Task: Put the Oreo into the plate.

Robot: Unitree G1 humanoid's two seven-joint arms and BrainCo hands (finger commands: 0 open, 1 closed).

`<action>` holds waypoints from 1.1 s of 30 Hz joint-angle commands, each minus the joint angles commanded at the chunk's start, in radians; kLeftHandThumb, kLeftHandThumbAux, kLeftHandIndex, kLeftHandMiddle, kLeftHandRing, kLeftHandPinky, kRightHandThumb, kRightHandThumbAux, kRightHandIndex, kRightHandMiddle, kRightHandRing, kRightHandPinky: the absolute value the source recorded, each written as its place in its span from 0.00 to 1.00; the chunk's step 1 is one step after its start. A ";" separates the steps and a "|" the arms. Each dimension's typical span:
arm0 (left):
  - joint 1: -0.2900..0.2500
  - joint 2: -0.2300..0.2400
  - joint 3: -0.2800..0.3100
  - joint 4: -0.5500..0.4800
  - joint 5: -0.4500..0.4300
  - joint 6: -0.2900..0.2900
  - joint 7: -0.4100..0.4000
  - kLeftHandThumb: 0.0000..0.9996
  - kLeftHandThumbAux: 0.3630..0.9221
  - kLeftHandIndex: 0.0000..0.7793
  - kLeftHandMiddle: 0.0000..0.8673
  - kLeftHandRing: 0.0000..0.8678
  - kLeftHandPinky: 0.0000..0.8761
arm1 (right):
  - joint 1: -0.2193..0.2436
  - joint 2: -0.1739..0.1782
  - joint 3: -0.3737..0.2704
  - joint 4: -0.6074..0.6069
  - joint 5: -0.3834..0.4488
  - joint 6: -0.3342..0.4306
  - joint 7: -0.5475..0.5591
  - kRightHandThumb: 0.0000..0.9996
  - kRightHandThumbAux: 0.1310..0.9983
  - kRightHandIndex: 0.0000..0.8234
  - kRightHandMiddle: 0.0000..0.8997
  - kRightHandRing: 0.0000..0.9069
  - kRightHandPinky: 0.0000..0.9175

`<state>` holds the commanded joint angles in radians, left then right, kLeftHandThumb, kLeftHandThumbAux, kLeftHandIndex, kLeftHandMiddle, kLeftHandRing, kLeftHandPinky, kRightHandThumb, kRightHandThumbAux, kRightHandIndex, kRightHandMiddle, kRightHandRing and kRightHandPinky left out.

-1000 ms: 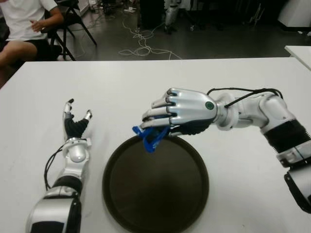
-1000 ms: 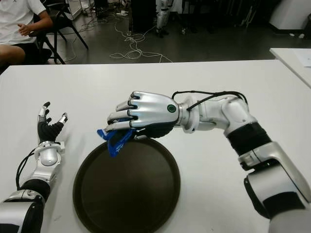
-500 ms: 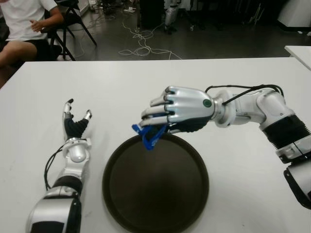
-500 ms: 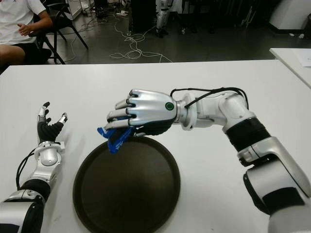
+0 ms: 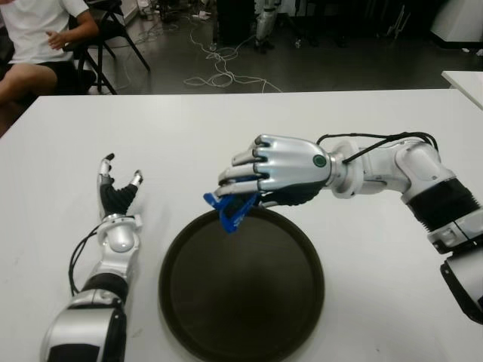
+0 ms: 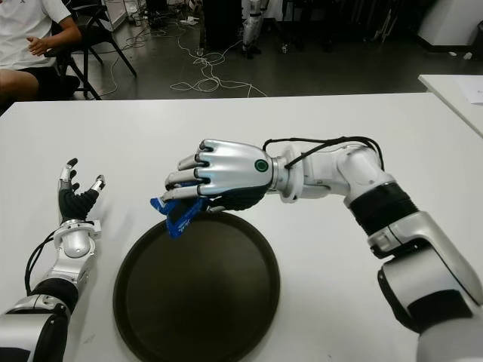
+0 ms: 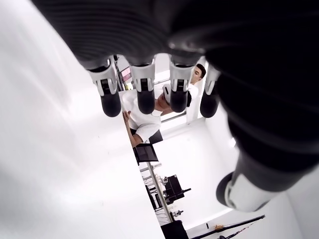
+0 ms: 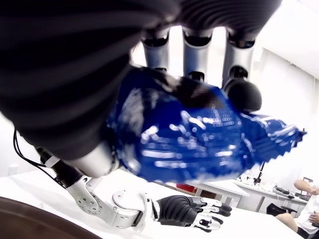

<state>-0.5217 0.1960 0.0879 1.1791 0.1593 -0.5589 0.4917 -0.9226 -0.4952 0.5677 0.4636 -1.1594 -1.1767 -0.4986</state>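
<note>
My right hand (image 5: 249,190) is curled around the blue Oreo packet (image 5: 229,211), whose crinkled end sticks out below the fingers. The right wrist view shows the glossy blue Oreo packet (image 8: 199,144) pinned between fingers and thumb. The hand hovers over the far left rim of the dark round plate (image 5: 241,302), which sits near the table's front edge. My left hand (image 5: 115,194) shows to the left of the plate, fingers spread and holding nothing.
The white table (image 5: 189,128) stretches behind and to both sides of the plate. A seated person (image 5: 38,45) is at the far left beyond the table, with chairs and cables on the floor. Another white table corner (image 5: 466,79) shows at far right.
My right hand has shifted slightly left and a little away from me with the packet still held. The left hand has not moved.
</note>
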 joint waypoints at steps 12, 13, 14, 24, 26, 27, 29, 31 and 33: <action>-0.003 0.001 -0.004 0.000 0.007 0.010 0.010 0.00 0.63 0.06 0.08 0.06 0.04 | 0.037 -0.011 -0.024 -0.021 0.133 0.004 0.129 0.69 0.69 0.53 0.92 0.90 0.86; -0.003 0.000 -0.003 0.000 0.007 0.010 0.009 0.00 0.62 0.05 0.07 0.05 0.03 | 0.041 -0.011 -0.028 -0.025 0.136 0.006 0.129 0.69 0.69 0.53 0.92 0.90 0.86; -0.003 0.000 -0.003 0.000 0.007 0.010 0.009 0.00 0.61 0.05 0.07 0.05 0.03 | 0.044 -0.011 -0.031 -0.028 0.139 0.006 0.129 0.69 0.69 0.53 0.92 0.90 0.86; -0.004 -0.001 0.005 -0.001 -0.001 0.009 0.000 0.00 0.61 0.05 0.06 0.04 0.03 | 0.039 -0.006 -0.039 -0.039 0.097 0.025 0.106 0.68 0.70 0.53 0.93 0.91 0.86; -0.004 -0.002 0.007 -0.001 -0.002 0.012 -0.001 0.00 0.62 0.05 0.06 0.03 0.03 | 0.022 0.006 -0.024 -0.012 0.064 0.034 0.071 0.68 0.70 0.53 0.93 0.91 0.86; -0.004 -0.003 0.007 -0.001 -0.002 0.014 0.000 0.00 0.62 0.05 0.06 0.03 0.02 | 0.018 0.005 -0.020 -0.010 0.071 0.037 0.088 0.68 0.70 0.53 0.93 0.91 0.86; -0.005 -0.003 0.006 -0.001 -0.001 0.018 0.002 0.00 0.63 0.05 0.06 0.03 0.02 | 0.014 0.003 -0.018 -0.008 0.090 0.040 0.119 0.68 0.70 0.53 0.93 0.90 0.86; -0.004 -0.003 0.005 -0.003 0.000 0.019 0.004 0.00 0.63 0.05 0.05 0.03 0.02 | 0.016 0.004 -0.018 -0.005 0.104 0.041 0.131 0.68 0.70 0.53 0.92 0.90 0.85; -0.004 -0.004 0.005 -0.003 0.001 0.020 0.005 0.00 0.64 0.05 0.06 0.03 0.02 | 0.020 0.005 -0.021 -0.005 0.110 0.043 0.134 0.68 0.70 0.53 0.91 0.89 0.85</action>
<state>-0.5252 0.1920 0.0927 1.1759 0.1600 -0.5385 0.4969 -0.9029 -0.4898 0.5465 0.4582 -1.0495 -1.1338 -0.3642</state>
